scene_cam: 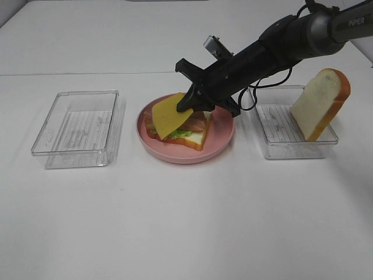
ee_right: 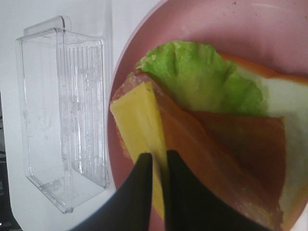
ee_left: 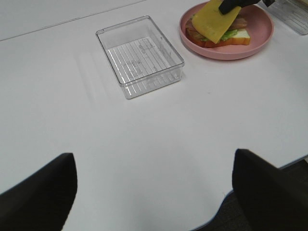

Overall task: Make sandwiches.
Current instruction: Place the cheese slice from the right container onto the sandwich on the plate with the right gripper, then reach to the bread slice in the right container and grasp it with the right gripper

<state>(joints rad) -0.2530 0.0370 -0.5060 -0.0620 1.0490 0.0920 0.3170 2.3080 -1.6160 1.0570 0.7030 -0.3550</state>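
On the round pink plate [scene_cam: 221, 143] lies a bread slice [scene_cam: 195, 140] with green lettuce [scene_cam: 178, 134] and reddish-brown bacon [scene_cam: 195, 121] on it. My right gripper [scene_cam: 187, 107] is shut on a yellow cheese slice [scene_cam: 169, 116] and holds it tilted over the stack; its lower edge rests on the bacon. In the right wrist view the fingers [ee_right: 139, 192] pinch the cheese [ee_right: 137, 120] above bacon [ee_right: 231, 159] and lettuce [ee_right: 202, 77]. A second bread slice [scene_cam: 320, 104] stands leaning in the right clear box [scene_cam: 291, 149]. My left gripper [ee_left: 154, 192] is open over bare table, far from the plate [ee_left: 250, 45].
An empty clear plastic box [scene_cam: 78, 128] stands at the left of the plate; it also shows in the left wrist view [ee_left: 139, 55] and the right wrist view [ee_right: 57, 110]. The table's front edge [ee_left: 260, 171] is near the left gripper.
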